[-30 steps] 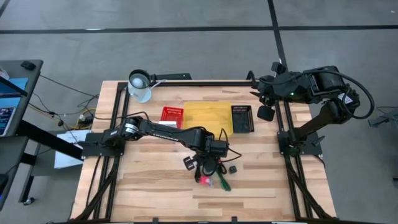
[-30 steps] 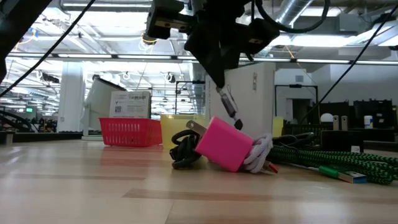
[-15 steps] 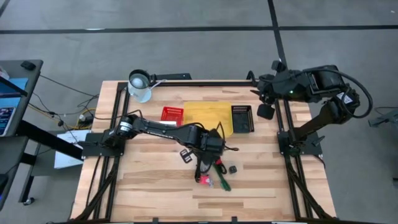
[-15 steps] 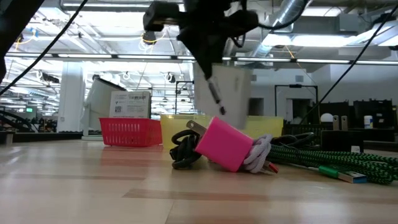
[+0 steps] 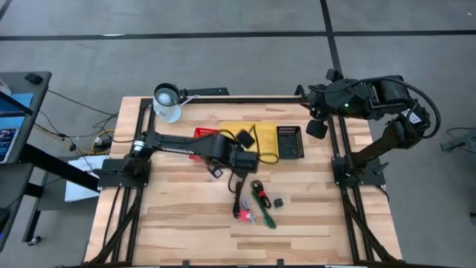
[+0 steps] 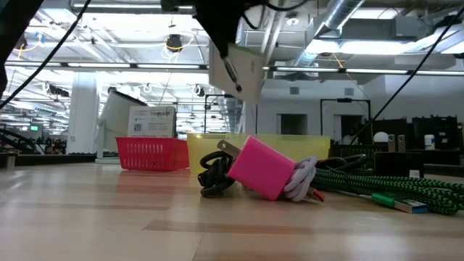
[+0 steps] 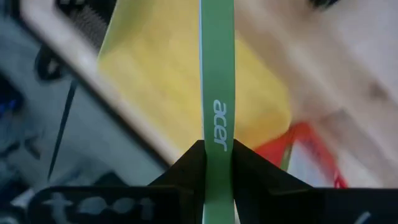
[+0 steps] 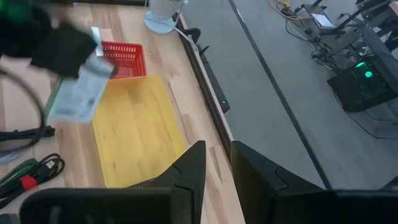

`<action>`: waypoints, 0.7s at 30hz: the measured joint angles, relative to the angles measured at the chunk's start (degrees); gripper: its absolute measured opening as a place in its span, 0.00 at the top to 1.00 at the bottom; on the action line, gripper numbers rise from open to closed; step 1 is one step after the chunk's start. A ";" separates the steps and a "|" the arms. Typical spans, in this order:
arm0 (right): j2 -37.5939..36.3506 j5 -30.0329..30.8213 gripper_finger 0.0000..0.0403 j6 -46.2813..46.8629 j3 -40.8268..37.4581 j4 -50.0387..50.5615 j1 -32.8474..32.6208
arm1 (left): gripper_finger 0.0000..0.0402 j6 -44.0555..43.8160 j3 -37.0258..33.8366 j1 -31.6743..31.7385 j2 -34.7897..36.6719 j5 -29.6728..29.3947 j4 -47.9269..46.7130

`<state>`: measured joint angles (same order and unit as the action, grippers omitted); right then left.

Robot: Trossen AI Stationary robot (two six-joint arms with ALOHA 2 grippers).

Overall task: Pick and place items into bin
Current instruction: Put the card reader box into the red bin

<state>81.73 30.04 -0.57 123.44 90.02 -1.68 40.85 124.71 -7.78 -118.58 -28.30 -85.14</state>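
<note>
Overhead, my left gripper point(image 5: 239, 154) sits at the yellow bin's point(image 5: 264, 134) edge, well back from the pile point(image 5: 256, 207) it hovered over a second ago. Low down, the card point(image 6: 236, 69) hangs higher than before, clearing the rim. My left wrist shows fingers point(image 7: 186, 171) clamped on its green edge point(image 7: 217, 93). My right gripper point(image 8: 214, 171) waits, apart, at the table's corner.

Planked wood table point(image 5: 186, 216); smooth, probably plastic yellow bin point(image 5: 238, 131).
</note>
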 joint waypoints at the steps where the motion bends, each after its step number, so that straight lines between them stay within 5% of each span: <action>1: 0.00 0.01 0.82 -0.01 0.00 -0.01 0.08 | 0.89 -0.53 0.04 0.47 1.04 -1.38 -0.63; 8: 0.00 -0.01 0.82 0.00 0.00 0.00 0.33 | 0.89 -6.09 -0.24 6.04 6.67 -13.63 -4.79; 16: 0.00 -0.02 0.82 0.07 0.00 0.00 0.33 | 0.89 -7.84 -0.24 14.38 9.20 -12.83 -4.92; 21: 0.00 -0.02 0.82 0.10 0.00 0.00 0.33 | 0.89 -8.75 -0.38 18.41 9.20 -5.20 -4.86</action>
<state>81.73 30.02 -0.47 123.44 90.02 -1.34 32.10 124.32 10.63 -109.38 -33.50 -89.99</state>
